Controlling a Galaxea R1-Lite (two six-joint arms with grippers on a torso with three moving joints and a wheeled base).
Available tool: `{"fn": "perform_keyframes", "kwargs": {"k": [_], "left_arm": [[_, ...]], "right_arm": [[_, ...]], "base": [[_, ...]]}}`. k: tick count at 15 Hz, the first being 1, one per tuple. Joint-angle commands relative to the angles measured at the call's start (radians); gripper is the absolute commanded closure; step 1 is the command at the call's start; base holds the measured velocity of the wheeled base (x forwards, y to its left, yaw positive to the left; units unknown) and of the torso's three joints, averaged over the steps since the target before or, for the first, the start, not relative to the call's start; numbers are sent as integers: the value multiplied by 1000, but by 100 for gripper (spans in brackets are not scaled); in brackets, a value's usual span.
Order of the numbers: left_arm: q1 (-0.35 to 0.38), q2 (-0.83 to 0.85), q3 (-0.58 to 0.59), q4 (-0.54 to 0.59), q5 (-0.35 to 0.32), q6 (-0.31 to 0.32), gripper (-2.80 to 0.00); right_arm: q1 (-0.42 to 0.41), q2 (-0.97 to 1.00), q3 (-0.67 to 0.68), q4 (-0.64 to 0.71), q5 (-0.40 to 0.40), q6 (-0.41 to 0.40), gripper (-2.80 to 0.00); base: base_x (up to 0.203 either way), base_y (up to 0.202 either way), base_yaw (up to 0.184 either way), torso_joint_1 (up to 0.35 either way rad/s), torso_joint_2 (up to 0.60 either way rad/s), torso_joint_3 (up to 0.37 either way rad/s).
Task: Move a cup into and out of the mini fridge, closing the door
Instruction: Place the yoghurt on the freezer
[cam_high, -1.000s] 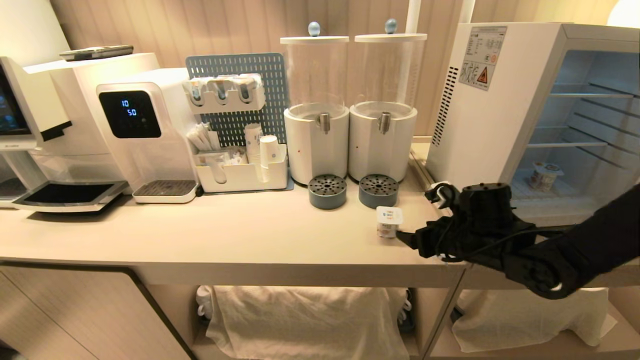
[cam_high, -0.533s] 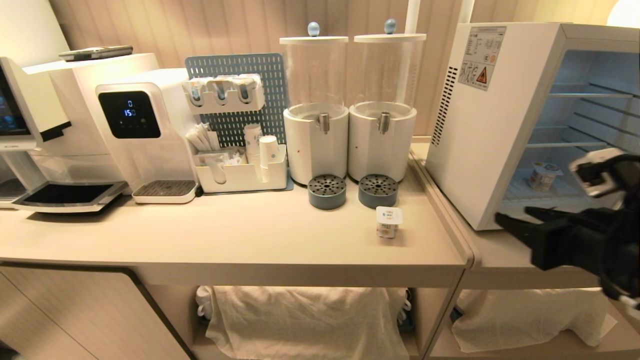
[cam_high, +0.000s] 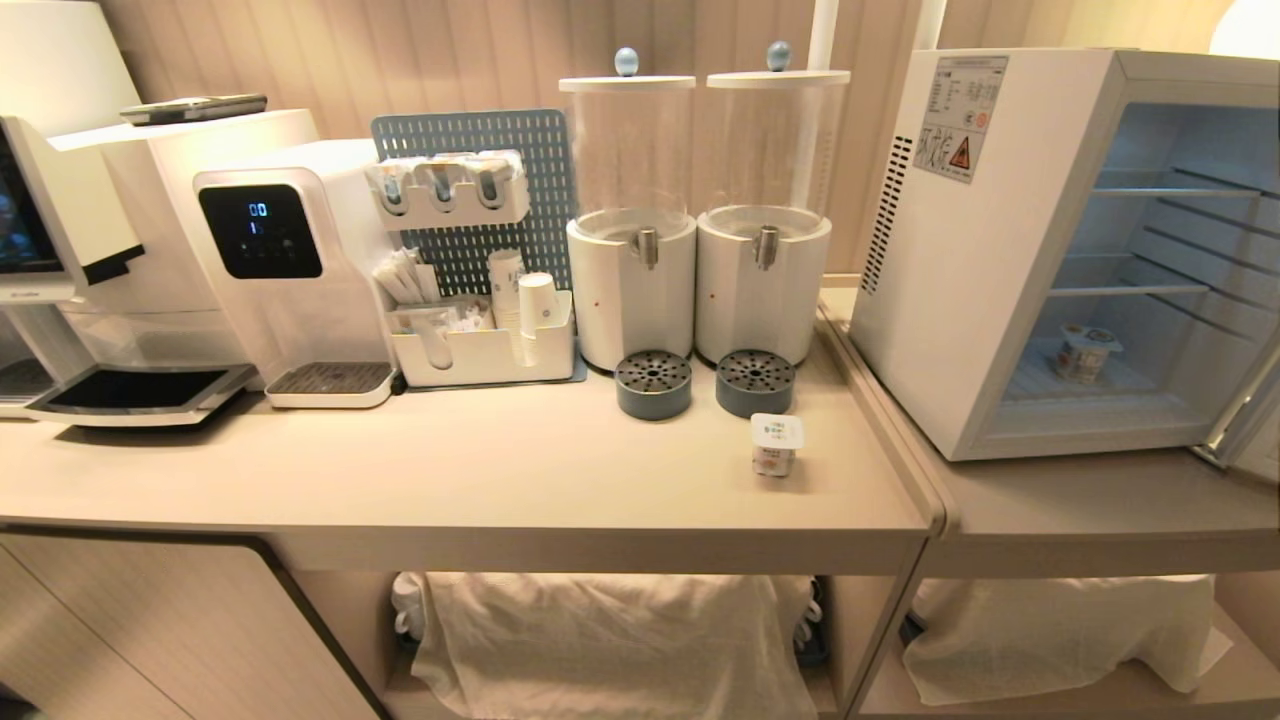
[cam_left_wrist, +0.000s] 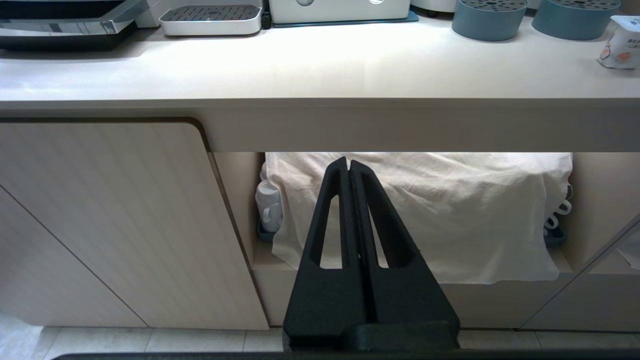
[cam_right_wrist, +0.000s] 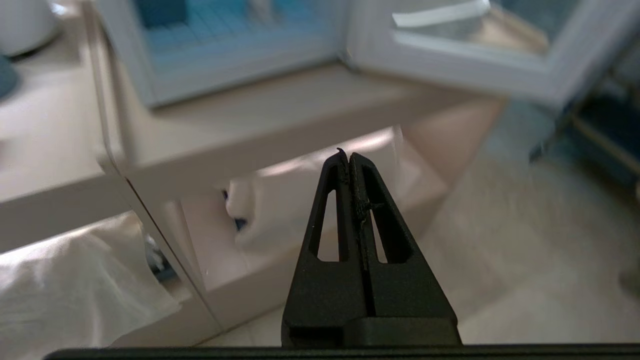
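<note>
Fridge (cam_high: 960, 270) with door (cam_right_wrist: 465, 60) open: we see one cup (cam_high: 1086, 350) inside, another cup (cam_high: 777, 445) left of it; left gripper (cam_left_wrist: 348, 162) and right gripper (cam_right_wrist: 347, 154), below, pressed together, empty.

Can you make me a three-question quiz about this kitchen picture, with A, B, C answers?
1. Where is the cup with the white lid?
A. on the counter
B. on the floor
C. on top of the fridge

2. How many clear dispensers stand side by side?
A. one
B. two
C. four

3. Is the mini fridge door open or shut?
A. shut
B. open
C. missing

Answers: 1 A, it stands before the dispensers. 2 B, a pair shows. 3 B, the shelves inside show.
</note>
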Motion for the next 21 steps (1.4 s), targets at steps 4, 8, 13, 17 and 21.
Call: {"fn": "perform_keyframes", "kwargs": {"k": [4,8,13,17,21], "left_arm": [[0,0,0,1,0,2,0],[0,0,0,0,0,0,0],[0,0,1,0,0,0,0],[0,0,0,0,-1,2,0],[0,-2,0,0,-1,5,0]], "right_arm": [[-159,-150,-69,278,128,98,0],[-188,-390,-36,377,463,110,0],[-185,-413,452,-192,585,83,0],[-182,-405,420,-141,704,-59,0],[-182,-410,420,-143,703,-52,0]], "base": [[0,0,0,0,0,0],[0,0,0,0,0,0],[0,0,0,0,0,0],[0,0,0,0,0,0],[0,0,0,0,0,0]]}}
